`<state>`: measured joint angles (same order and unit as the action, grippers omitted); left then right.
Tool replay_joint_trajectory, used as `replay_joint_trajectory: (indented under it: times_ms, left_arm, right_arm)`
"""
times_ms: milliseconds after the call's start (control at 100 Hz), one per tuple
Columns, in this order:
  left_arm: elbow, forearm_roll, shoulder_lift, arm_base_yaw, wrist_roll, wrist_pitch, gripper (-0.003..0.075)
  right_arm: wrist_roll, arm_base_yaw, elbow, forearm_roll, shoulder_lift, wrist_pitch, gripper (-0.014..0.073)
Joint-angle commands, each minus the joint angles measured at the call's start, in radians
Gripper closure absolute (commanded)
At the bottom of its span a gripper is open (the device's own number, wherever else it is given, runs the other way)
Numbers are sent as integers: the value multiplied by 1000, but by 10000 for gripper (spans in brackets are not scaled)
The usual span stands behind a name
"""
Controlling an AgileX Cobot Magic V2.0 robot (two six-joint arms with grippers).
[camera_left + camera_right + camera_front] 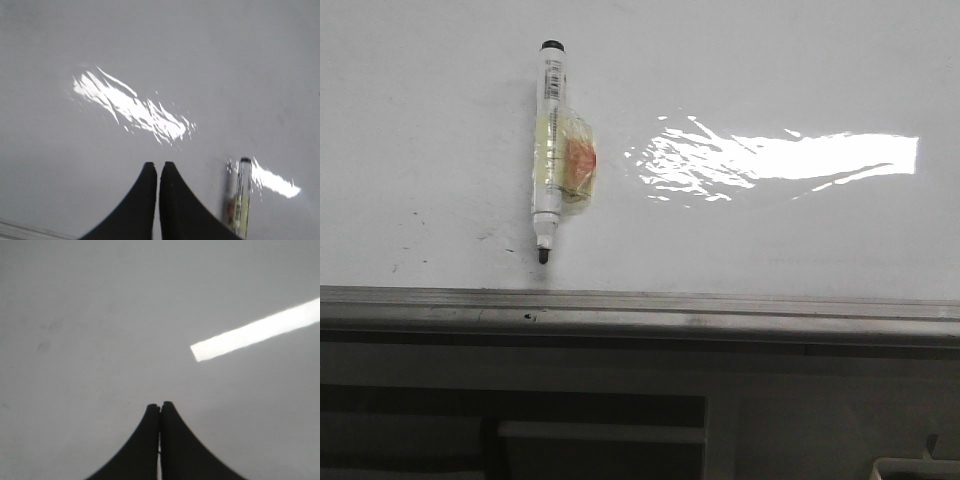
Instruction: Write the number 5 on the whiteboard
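While glare washes out part of the glossy white whiteboard (440,120), you've got one tape-wrapped white marker (549,150) lying uncapped; left gripper (158,169) and right gripper (160,409) both pinched closed, empty.

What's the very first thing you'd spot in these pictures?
A marker with yellowish tape around its middle lies alone on the left part of the whiteboard, uncapped tip toward the grey rail. To its right, a bright patch of glare shines. No 5 is drawn; the left gripper and right gripper are shut and empty.
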<state>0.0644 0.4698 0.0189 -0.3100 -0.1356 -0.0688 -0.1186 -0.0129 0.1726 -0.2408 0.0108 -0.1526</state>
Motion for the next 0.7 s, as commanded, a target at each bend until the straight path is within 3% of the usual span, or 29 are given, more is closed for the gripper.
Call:
replay_joint_trajectory:
  times_ms: [0, 100, 190, 260, 340, 420, 500, 590, 690]
  left_arm:
    - [112, -100, 88, 4, 13, -70, 740]
    - [207, -155, 210, 4, 74, -103, 722]
    - [280, -155, 328, 4, 82, -103, 606]
    - [326, -155, 415, 4, 106, -118, 496]
    - [389, -149, 514, 4, 136, -197, 413]
    - [459, -121, 625, -9, 193, -319, 402]
    - [512, -59, 720, -43, 283, -388, 402]
    - [550, 30, 808, -124, 377, -378, 402]
    - [568, 87, 876, -250, 385, -293, 402]
  right_arm:
    - [25, 7, 76, 21, -29, -19, 637]
    - [119, 46, 118, 21, -78, -62, 636]
    - [207, 94, 172, 21, -137, -153, 628]
    - [259, 132, 217, 21, -185, -217, 571]
    - [286, 170, 262, 21, -236, -254, 437]
    - [286, 201, 298, 21, -280, -258, 296]
    - [286, 216, 322, 21, -313, -258, 220]
    - [286, 228, 338, 21, -336, -258, 212]
    - [290, 231, 340, 21, -347, -258, 212]
